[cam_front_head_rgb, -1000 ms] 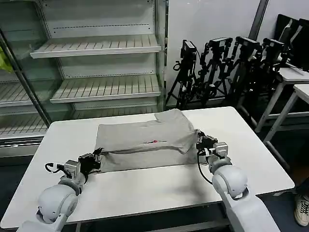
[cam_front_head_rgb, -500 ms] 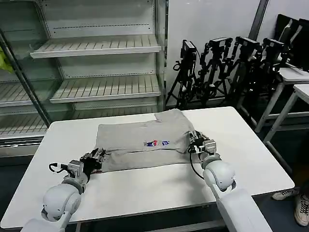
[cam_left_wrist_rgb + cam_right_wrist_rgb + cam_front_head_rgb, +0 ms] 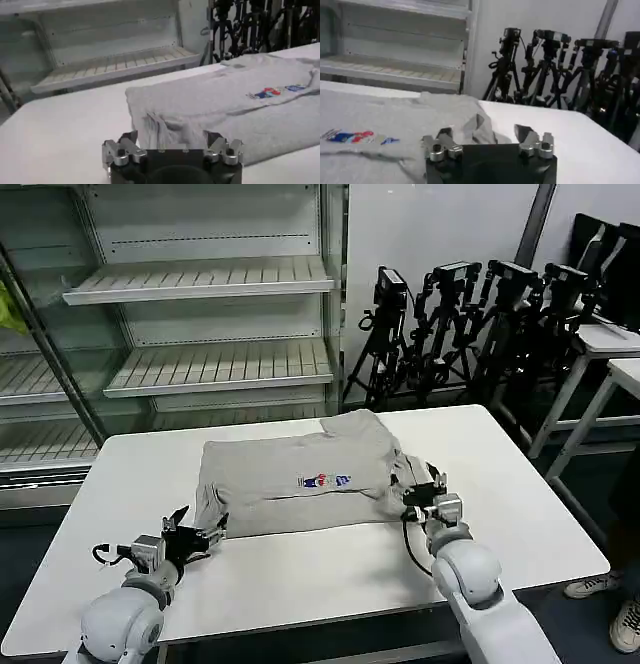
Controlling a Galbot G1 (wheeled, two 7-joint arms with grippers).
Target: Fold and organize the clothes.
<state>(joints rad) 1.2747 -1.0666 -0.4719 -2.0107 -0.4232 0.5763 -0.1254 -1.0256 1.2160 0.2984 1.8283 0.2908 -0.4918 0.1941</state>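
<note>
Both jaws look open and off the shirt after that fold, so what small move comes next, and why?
Probably slide the left gripper forward to regrip the T-shirt at its bunched near-left corner. Both the left and the right gripper sit open at the shirt's near corners, holding nothing, and that corner lies rumpled, so the fold looks unfinished.

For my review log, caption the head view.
Both claws, left and right, open beside the folded grey T-shirt.

T-shirt (image 3: 300,479) on table (image 3: 300,574) (shelves (image 3: 215,364) behind).
</note>
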